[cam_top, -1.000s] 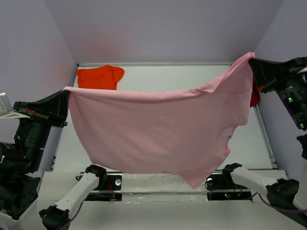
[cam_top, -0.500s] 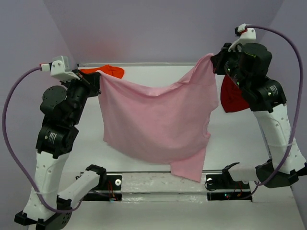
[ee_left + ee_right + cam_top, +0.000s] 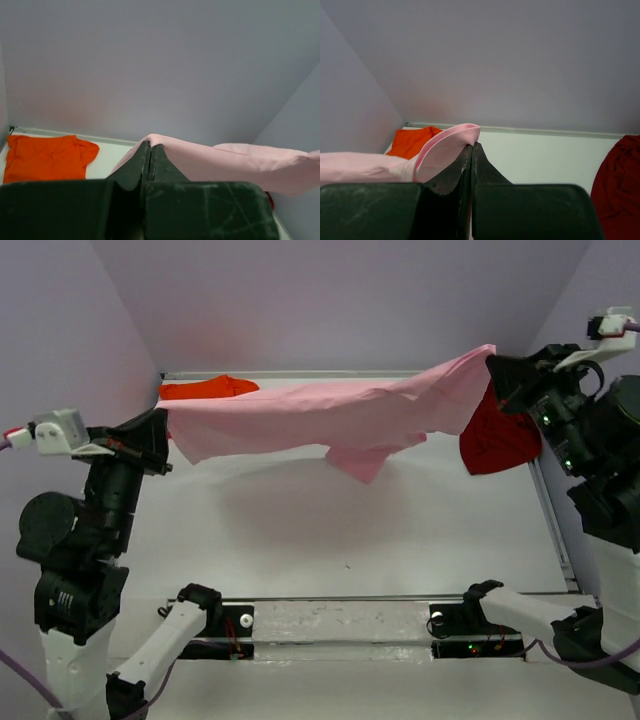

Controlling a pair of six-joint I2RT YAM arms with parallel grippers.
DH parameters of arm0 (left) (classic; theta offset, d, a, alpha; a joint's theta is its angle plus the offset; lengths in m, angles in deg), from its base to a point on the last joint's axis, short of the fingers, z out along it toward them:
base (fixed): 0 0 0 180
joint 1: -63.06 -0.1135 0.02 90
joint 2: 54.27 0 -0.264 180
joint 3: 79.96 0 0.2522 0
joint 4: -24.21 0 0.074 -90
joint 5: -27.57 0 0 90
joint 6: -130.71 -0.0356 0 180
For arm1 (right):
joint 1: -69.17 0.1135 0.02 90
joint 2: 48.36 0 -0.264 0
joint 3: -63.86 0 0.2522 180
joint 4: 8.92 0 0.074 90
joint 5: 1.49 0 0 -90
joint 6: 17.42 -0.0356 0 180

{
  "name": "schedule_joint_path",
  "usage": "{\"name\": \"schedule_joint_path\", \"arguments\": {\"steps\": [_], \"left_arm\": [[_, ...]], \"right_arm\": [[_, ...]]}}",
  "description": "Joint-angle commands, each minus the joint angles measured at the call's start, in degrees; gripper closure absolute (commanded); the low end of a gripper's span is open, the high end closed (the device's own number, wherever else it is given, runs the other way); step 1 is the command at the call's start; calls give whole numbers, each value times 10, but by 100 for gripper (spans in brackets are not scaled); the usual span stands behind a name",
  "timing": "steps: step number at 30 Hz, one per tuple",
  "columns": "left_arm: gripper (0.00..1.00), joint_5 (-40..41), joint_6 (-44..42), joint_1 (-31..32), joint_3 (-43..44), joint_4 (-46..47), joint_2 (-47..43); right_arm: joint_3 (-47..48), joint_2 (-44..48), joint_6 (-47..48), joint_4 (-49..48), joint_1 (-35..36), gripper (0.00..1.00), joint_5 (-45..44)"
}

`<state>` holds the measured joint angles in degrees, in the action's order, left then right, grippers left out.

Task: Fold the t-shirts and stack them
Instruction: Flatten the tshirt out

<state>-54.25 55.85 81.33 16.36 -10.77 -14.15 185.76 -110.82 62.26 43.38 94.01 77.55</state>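
the pink t-shirt point(image 3: 330, 415) hangs stretched in the air over the far half of the surface point(image 3: 400, 530), with a loose fold drooping from its middle. the left gripper point(image 3: 162, 438) is clamped shut on its left end. the right gripper point(image 3: 493, 372) is clamped shut on its right end, held higher. the orange t-shirt point(image 3: 205, 389) lies in the far left corner. the dark red t-shirt point(image 3: 497, 440) sits bunched at the far right, below the raised pink end.
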Motion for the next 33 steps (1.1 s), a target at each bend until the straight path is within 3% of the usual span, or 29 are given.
{"name": "schedule_joint_path", "arguments": {"steps": [1,7,12,20,27,32,33], "left_arm": [[100,-31,12,-2,15,-13,-42],[100,-64,34,-16,1,-36,-89],[100,-79,46,-25,13,-34,-78],[100,-70,35,-19,94,-12,21],[100,1,2,2,167,8,159],[100,33,-4,-14,78,81,224],[100,22,4,-32,29,112,232]], "right_arm": [[4,52,-5,-7,3,100,32],[-28,125,-21,27,3,100,41],[47,100,-15,61,3,100,37],[202,-34,11,80,3,100,-17],[382,-266,22,83,3,100,-70],[345,-383,27,70,3,100,-136],[252,-377,36,-6,3,100,-150]]}}
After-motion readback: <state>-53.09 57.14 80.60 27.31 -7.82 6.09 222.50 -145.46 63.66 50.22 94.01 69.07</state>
